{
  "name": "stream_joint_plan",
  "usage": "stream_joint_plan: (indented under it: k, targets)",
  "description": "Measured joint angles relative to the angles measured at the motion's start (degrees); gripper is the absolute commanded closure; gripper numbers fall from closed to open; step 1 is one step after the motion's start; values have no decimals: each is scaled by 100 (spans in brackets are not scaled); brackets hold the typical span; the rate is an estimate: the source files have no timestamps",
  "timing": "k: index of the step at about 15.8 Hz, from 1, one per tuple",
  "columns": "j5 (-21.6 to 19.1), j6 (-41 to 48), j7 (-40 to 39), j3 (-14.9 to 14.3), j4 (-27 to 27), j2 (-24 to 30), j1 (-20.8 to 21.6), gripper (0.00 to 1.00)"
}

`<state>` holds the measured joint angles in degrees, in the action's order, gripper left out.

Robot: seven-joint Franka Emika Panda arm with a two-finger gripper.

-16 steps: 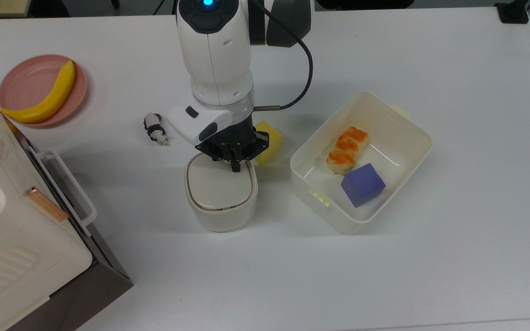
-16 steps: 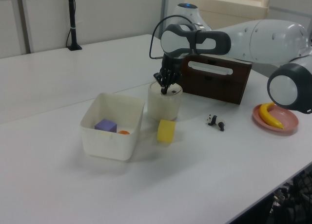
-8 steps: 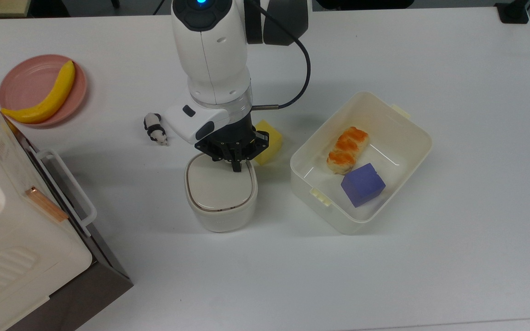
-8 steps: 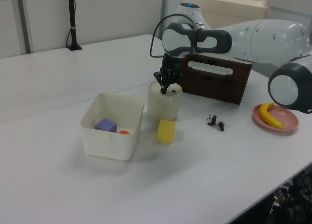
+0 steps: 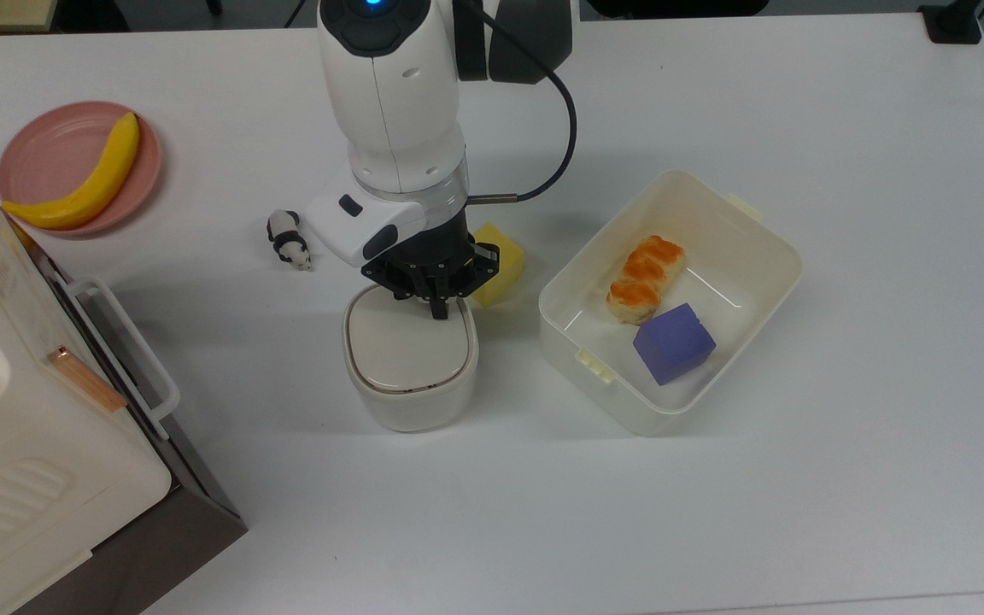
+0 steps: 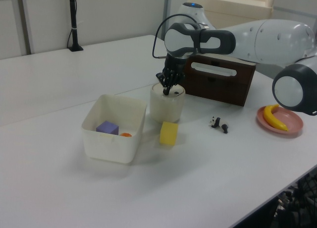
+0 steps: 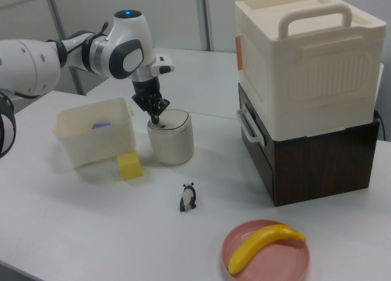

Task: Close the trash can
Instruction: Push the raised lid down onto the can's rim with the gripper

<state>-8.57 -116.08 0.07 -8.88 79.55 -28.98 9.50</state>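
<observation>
Presently, the trash can (image 5: 409,363) is seen standing upright near the middle of the white desk (image 5: 799,512), its beige lid (image 5: 407,346) lying flat and shut within the rim. The end effector (image 5: 438,309) is held pointing straight down at the lid's far edge, its black fingers drawn together into a single tip that touches the lid or sits just above it; which of the two cannot be told. The same pose is shown in the left view, with the end effector (image 6: 167,91) at the can's (image 6: 167,106) top, and in the right view, with the end effector (image 7: 156,118) over the can (image 7: 171,138). A yellow block (image 5: 500,265) is placed just beside the can, partly hidden by the wrist in the top view. An open cream tub (image 5: 748,231), holding a pastry (image 5: 646,278) and a purple cube (image 5: 674,343), is set near the can on the top view's right. A small panda figure (image 5: 289,240) lies near the can on the top view's left. A banana (image 5: 86,179) on a pink plate (image 5: 48,145) is found towards the far left corner, as the top view shows it, and a large cream appliance (image 5: 5,427) on a dark cabinet (image 7: 317,165) occupies the left edge.
</observation>
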Motion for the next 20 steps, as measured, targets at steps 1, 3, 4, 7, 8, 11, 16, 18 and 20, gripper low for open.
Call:
stream_joint_plan:
  k: [1,3,4,7,8,11,16,18,20]
  targets:
    - [0,0,0,0,0,0,0,100]
    - [0,0,0,0,0,0,0,100]
    - [0,0,0,0,0,0,0,100]
    - [0,0,0,0,0,0,0,100]
    - [-3,1,2,1,-33,25,-3,100]
    - [-3,1,2,1,-81,19,-10,100]
    - [-483,74,-73,-58,-88,258,-527,100]
    - [-504,112,-89,-56,-78,370,-626,100]
    - [-504,113,-89,-56,-59,394,-639,100]
